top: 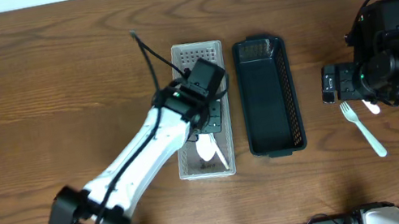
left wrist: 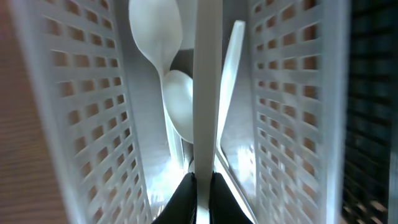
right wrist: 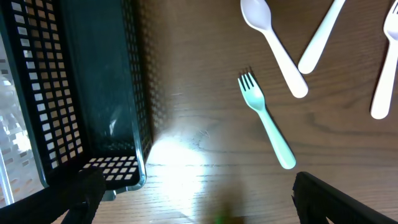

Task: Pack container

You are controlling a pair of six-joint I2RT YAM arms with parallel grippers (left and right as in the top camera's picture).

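Left claw (left wrist: 202, 186) sits near the rim of the white basket (top: 197, 51), perforated walls close on both sides and little room to swing. Its fingers are pinched together on a flat white handle (left wrist: 206, 87), with two white spoons (left wrist: 155, 31) lying just beyond. Right claw (right wrist: 199, 185) hangs spread wide over the bare surface (right wrist: 205, 143) beside the dark basket (right wrist: 93, 93), and I see open room around the mint fork (right wrist: 267, 121) and the loose spoon (right wrist: 273, 43). Surface is brown wood grain with one glare patch; both baskets are long rectangular plastic lattices, side by side, just apart.
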